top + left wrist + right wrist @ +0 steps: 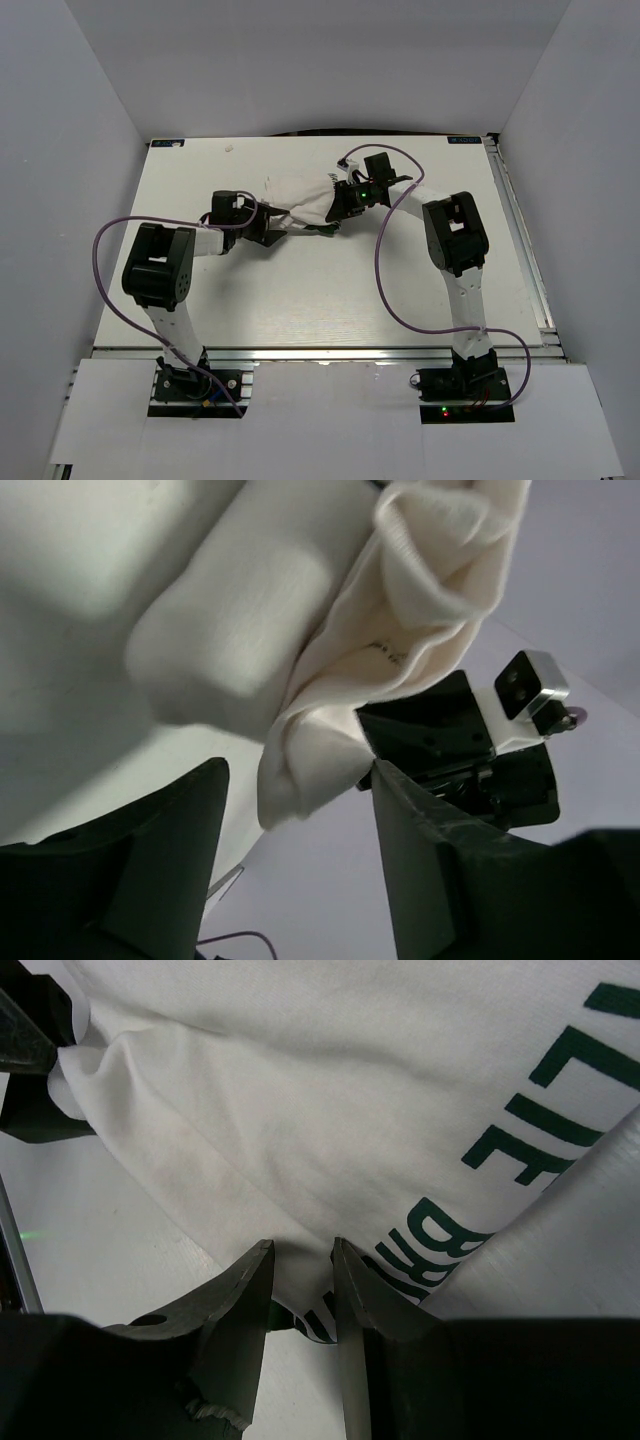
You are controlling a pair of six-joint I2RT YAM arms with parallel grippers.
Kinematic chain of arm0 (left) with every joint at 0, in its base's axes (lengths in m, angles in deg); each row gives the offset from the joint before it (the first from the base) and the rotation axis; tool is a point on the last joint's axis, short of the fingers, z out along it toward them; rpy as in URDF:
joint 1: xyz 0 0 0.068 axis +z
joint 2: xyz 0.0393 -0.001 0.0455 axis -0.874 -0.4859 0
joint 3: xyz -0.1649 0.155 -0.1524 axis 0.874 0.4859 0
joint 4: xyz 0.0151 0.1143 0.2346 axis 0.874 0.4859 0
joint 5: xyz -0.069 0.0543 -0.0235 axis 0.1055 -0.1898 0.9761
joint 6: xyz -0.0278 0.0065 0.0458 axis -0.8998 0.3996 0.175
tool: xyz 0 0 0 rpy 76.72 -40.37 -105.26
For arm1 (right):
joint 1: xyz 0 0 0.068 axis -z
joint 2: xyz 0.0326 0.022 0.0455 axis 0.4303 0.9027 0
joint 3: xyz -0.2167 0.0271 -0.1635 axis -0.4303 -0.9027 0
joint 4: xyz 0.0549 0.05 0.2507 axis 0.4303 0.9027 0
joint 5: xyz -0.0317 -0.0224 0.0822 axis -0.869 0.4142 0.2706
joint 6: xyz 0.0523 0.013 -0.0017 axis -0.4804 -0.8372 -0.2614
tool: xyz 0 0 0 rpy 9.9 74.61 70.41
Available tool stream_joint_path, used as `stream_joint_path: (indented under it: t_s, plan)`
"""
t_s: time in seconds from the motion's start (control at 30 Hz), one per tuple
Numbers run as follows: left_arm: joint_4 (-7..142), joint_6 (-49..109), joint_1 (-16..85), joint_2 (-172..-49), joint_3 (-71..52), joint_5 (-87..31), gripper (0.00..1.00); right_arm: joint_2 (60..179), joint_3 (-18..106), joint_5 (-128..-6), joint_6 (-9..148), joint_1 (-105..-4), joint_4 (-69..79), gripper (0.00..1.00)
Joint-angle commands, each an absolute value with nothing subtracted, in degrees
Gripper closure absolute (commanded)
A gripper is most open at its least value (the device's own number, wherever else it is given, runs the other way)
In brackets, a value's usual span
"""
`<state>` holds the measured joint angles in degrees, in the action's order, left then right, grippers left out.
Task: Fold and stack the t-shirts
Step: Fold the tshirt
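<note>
Right tool [302, 1255], t-shirt [300, 196], table [300, 295], grey walls [60, 150]

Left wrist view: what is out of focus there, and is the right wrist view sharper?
Left wrist view: the soft white cotton t-shirt is blurred and shaded at left, the left end effector a dark blur. Right wrist view: sharper, the dark green lettering crisp, the right end effector underexposed.

We find the near half of the table [330, 290] open for passing. The bunched t-shirt [300, 200] fills the gap between the left gripper [272, 233] and the right gripper [338, 208]. Purple cables [383, 262] loop beside the arms.
</note>
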<state>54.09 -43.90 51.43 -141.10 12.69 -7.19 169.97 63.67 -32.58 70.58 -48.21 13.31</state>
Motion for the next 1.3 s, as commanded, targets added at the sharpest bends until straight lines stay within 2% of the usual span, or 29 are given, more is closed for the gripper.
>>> stream_joint_path:
  t_s: [0.0, 0.13, 0.5, 0.57, 0.67, 0.9, 0.97, 1.27]
  plan:
    - [50.97, -46.01, 51.52, -142.04, 9.07, -7.23, 0.31, 170.81, 63.68, -34.43, 70.98, -47.81, 14.11, 0.62]
    - [50.09, -46.8, 51.52, -143.1, 8.54, -6.7, 0.44, 170.81, 63.77, -34.61, 70.89, -47.81, 14.11, 0.62]
    - [48.51, -48.29, 51.61, -142.31, 8.98, -4.5, 0.51, 170.89, 63.77, -34.69, 70.98, -47.81, 14.11, 0.62]
    - [48.25, -48.64, 51.61, -141.96, 8.72, -3.8, 0.5, 170.81, 63.77, -34.69, 71.07, -47.81, 14.11, 0.62]
    - [48.24, -49.17, 51.7, -141.17, 9.07, -2.92, 0.41, 170.81, 63.68, -34.69, 71.07, -47.81, 14.02, 0.62]
    - [48.16, -49.61, 51.96, -141.52, 10.83, -1.95, 0.4, 170.81, 63.95, -34.69, 70.8, -47.72, 13.94, 0.63]
    - [47.98, -49.61, 52.05, -141.7, 11.18, -1.86, 0.43, 170.72, 63.95, -34.69, 70.89, -47.81, 13.94, 0.62]
    - [46.14, -49.26, 52.93, -142.84, 11.18, -1.78, 0.7, 170.72, 63.94, -34.61, 70.72, -47.72, 13.76, 0.63]
